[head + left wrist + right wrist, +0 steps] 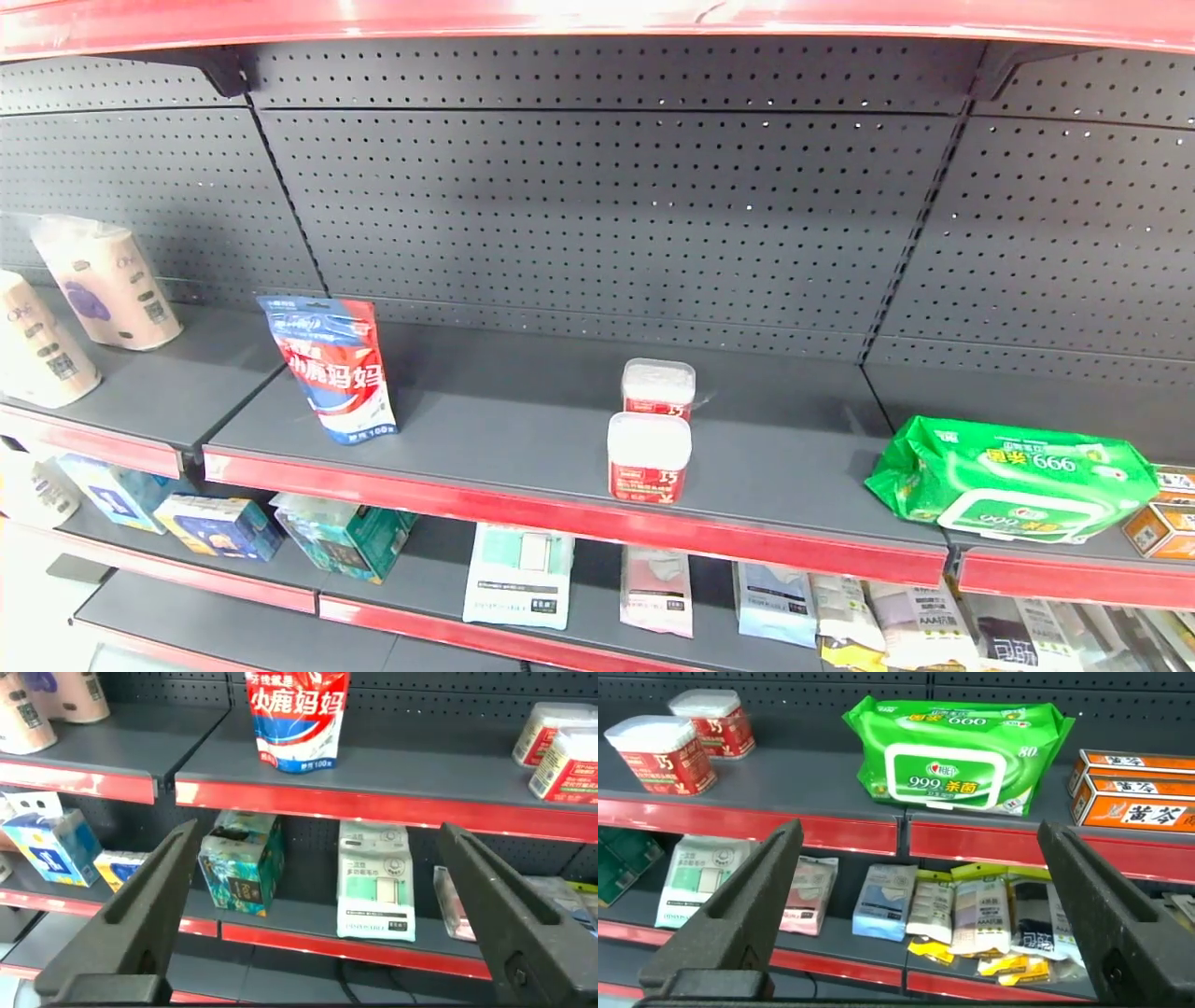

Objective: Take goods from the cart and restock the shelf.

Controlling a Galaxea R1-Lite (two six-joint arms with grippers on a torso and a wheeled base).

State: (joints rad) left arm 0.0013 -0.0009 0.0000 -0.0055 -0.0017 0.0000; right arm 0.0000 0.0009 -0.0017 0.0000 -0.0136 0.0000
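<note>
Grey perforated-metal shelf [523, 411] with a red front lip, facing the robot. On its board: a blue-and-red pouch [331, 369] upright at left, two red tubs [651, 455] with white lids, one behind the other, mid-board, and a green wipes pack [1013, 478] standing on its long side at right. Left gripper [318, 833] jaws spread wide, level with the tier under the pouch. Right gripper [917, 829] jaws equally spread, below the wipes. The right wrist view shows orange boxes [1134, 789] stacked beside the wipes; the head view cuts them at its edge.
</note>
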